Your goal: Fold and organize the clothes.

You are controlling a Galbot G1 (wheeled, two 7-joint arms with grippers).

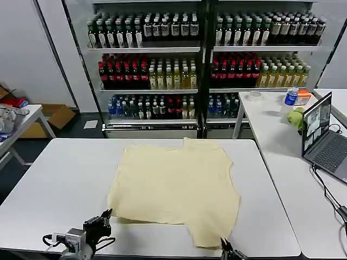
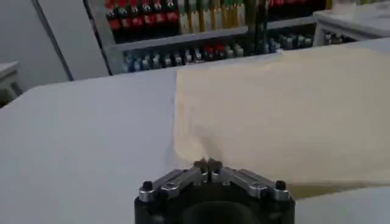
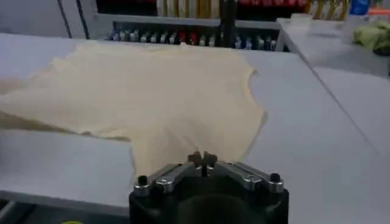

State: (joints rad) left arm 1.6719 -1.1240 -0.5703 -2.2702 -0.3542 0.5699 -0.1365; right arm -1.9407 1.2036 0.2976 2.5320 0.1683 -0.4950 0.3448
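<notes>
Nearest me, my left gripper (image 1: 106,215) and right gripper (image 1: 224,245), fingertips pressed together, hover at the white table's (image 1: 59,184) front edge. Cream garment (image 1: 176,187) is spread mid-table, its near edge held up by both grippers. Behind: bottle shelves (image 1: 162,65); rightward, a laptop (image 1: 323,138).

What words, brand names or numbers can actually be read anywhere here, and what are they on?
None can be read.
Bottles on the shelves: labels too small and blurred.
Laptop: its screen shows pictures, no legible words.
Water bottle on the side table: label unreadable.
Pale yellow garment: plain, no visible print.
</notes>
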